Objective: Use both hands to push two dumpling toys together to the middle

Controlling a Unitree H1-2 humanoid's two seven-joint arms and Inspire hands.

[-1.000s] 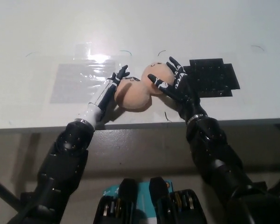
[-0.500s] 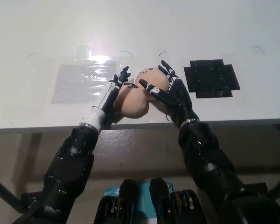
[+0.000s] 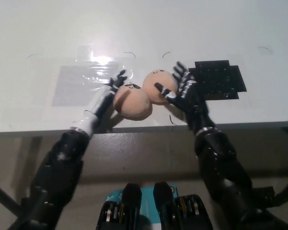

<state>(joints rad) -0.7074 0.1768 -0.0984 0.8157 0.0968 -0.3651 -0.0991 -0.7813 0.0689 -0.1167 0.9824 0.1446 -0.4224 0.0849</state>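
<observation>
the two dumpling toys [image 3: 141, 96], seemingly soft, light plush, are pressed together near the table's [image 3: 38, 28] near edge. they are best pushed at their outer flanks, where the left hand [image 3: 105, 93] and right hand [image 3: 185, 88] are laid, fingers spread, nothing gripped.
</observation>
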